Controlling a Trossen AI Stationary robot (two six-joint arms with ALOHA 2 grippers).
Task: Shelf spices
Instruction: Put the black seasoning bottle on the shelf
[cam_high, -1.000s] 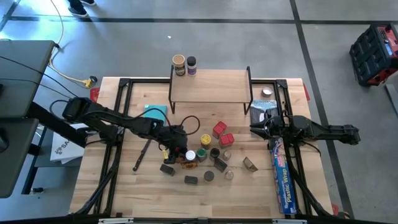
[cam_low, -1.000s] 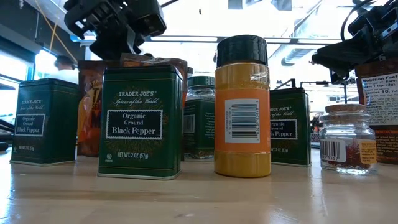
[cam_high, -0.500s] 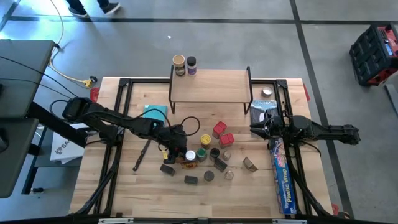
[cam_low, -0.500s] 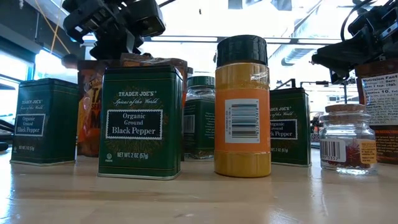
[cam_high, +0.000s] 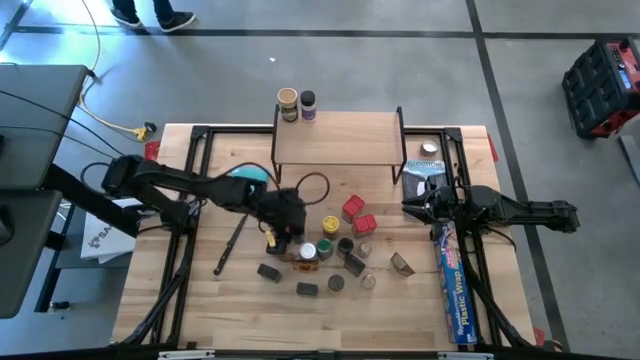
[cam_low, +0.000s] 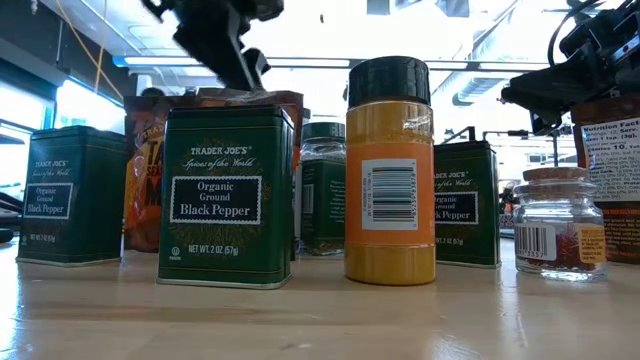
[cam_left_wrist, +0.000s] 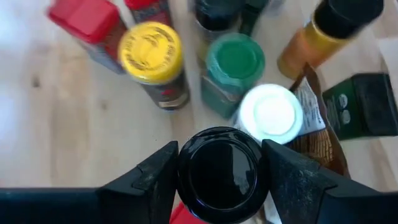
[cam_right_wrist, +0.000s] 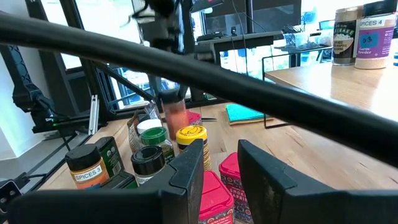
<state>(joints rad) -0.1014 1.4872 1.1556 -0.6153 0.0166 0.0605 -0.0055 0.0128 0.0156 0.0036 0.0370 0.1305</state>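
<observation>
The left gripper (cam_left_wrist: 217, 177) has its two dark fingers closed on the sides of a round black-lidded jar (cam_left_wrist: 218, 174), and in the right wrist view that jar hangs clear above the wooden table (cam_high: 200, 290) with a reddish body showing below the lid. To do this carry well, the arm should likely rise straight until the jar is safely over the lids beneath it, then travel forward to the shelf (cam_high: 340, 140) with the jar kept upright and the grip unchanged, because the fingers hold only a narrow band near the lid. Directly below and just ahead of the gripper stand a white-lidded jar (cam_left_wrist: 268, 114), a green-lidded jar (cam_left_wrist: 234, 62) and a yellow-lidded jar (cam_left_wrist: 150, 53), crowded closely enough that a sideways swing could topple them; a brown packet (cam_left_wrist: 314, 121) leans beside the white lid. The shelf lies well beyond the gripper at the table's far edge, a pale wooden top on thin black legs, with two jars (cam_high: 296, 104) already at its left end and most of its surface free. The right gripper (cam_right_wrist: 214, 165) waits far off to the side with its fingers slightly apart, holding nothing.
</observation>
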